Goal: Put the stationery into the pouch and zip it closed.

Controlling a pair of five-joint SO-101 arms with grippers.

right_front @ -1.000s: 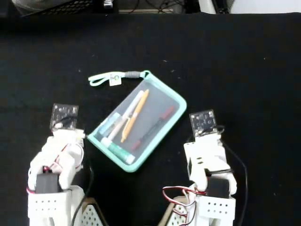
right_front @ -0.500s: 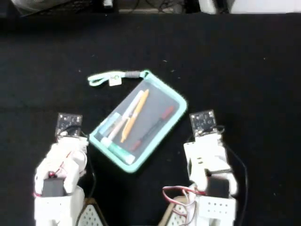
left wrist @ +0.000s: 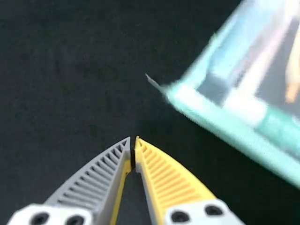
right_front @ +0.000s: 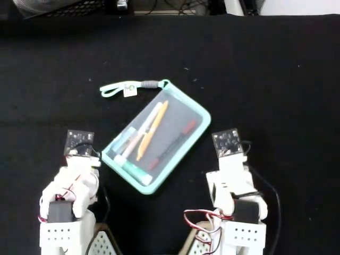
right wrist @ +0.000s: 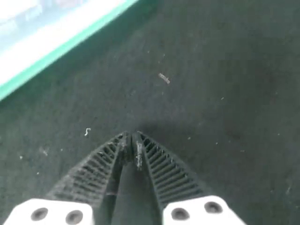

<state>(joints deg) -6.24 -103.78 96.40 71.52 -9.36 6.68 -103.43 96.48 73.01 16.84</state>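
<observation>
Pouch holding pens lies mid-frame; you see your left gripper and right gripper flanking its lower end, both jaws pressed together.

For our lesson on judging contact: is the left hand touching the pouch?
Apart. The left wrist view shows bare black table between the shut left hand and the pouch corner.

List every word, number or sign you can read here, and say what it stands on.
No text can be read.
On the small white tag on the strap of the mint-green zip pouch: a mark, too small to read.
On the orange pen and the other pens inside: any print is too blurred to read.
</observation>
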